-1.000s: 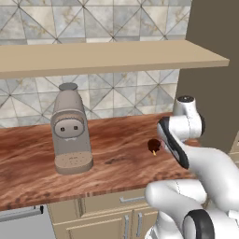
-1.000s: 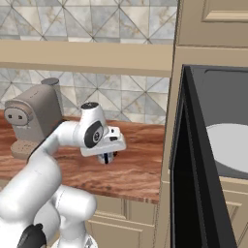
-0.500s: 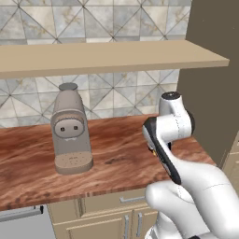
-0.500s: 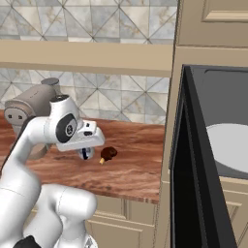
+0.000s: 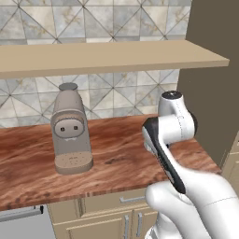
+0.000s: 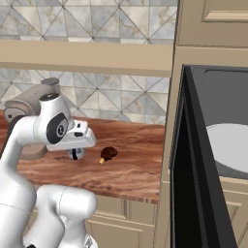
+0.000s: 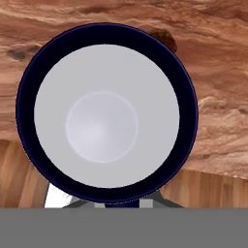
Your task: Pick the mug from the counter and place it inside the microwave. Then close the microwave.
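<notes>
The gripper (image 6: 74,154) is clamped on the mug (image 7: 106,112), held just above the counter (image 6: 135,164) left of the microwave (image 6: 213,145); small, rigid and probably light, it seems best pinched by its handle.

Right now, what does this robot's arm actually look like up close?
The arm is made of smooth, glossy white rounded segments with dark grey rings at the joints and a black stripe along one link. A round grey cap tops one joint. No loose cables show.

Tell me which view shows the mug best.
The hand view: the mug is seen from above, dark rim and pale inside plain. Right base view catches a sliver under the hand; in the left base view the arm covers it.
</notes>
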